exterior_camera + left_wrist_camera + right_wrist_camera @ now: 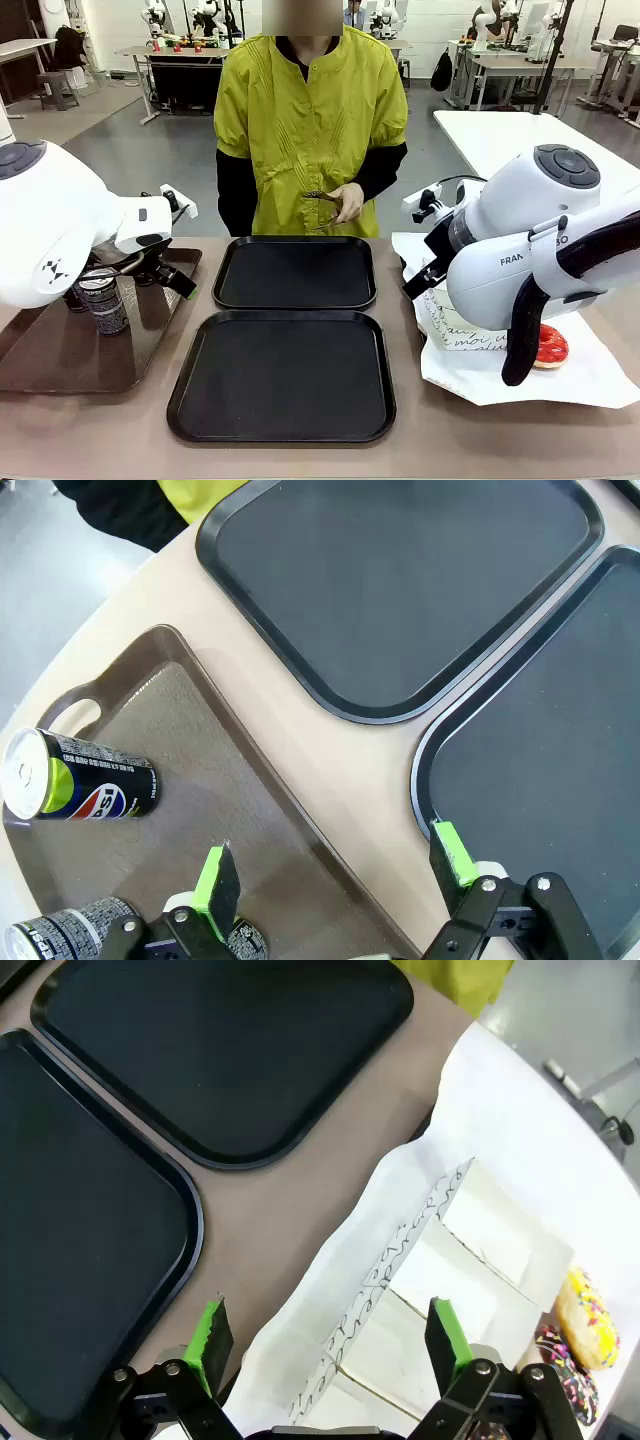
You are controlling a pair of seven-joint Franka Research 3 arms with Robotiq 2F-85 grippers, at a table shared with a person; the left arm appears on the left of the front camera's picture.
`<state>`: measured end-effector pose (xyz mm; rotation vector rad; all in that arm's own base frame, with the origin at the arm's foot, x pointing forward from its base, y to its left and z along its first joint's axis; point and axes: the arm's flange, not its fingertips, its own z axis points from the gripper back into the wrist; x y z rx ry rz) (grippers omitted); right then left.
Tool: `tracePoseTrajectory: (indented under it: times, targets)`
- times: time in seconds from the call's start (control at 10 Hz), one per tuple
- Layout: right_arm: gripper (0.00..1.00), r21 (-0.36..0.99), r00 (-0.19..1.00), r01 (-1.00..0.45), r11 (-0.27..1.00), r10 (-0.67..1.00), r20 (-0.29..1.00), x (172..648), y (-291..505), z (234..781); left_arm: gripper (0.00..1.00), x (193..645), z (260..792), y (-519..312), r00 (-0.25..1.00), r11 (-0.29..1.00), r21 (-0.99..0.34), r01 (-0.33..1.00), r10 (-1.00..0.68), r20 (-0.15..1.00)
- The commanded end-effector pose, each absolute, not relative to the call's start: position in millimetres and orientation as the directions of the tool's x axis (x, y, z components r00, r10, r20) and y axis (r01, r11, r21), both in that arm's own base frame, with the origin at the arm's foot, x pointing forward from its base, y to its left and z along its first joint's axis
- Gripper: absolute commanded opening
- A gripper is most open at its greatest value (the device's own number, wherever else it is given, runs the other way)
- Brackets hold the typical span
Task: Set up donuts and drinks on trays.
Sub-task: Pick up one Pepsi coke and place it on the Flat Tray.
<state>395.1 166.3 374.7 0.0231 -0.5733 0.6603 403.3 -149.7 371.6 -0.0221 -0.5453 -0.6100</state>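
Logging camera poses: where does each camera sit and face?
Front: between the arms, facing the person across the table; both arms show.
Left wrist: above the brown tray and cans, looking down; open left gripper shows.
Right wrist: above white boxes and donuts, looking down; open right gripper shows.
All share the black trays.

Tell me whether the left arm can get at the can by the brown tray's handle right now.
Probably yes. The left gripper hangs open over the brown tray, and the can stands in the open off to one side, with nothing between them.
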Motion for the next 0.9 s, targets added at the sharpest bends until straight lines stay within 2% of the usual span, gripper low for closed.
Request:
tracePoseTrajectory:
  times: [0.0, 0.8]
  targets:
    - [1.00, -0.157, 0.641, -0.586, 0.795, 0.573, 0.510, 395.1, 166.4, 374.7, 1.00, 403.2, 371.6, -149.8, 0.683, 0.824, 0.138, 0.550, -0.539, 0.493]
    - [1.00, -0.157, 0.641, -0.586, 0.795, 0.573, 0.510, 395.1, 166.4, 374.7, 1.00, 403.2, 371.6, -149.8, 0.683, 0.824, 0.138, 0.550, -0.539, 0.493]
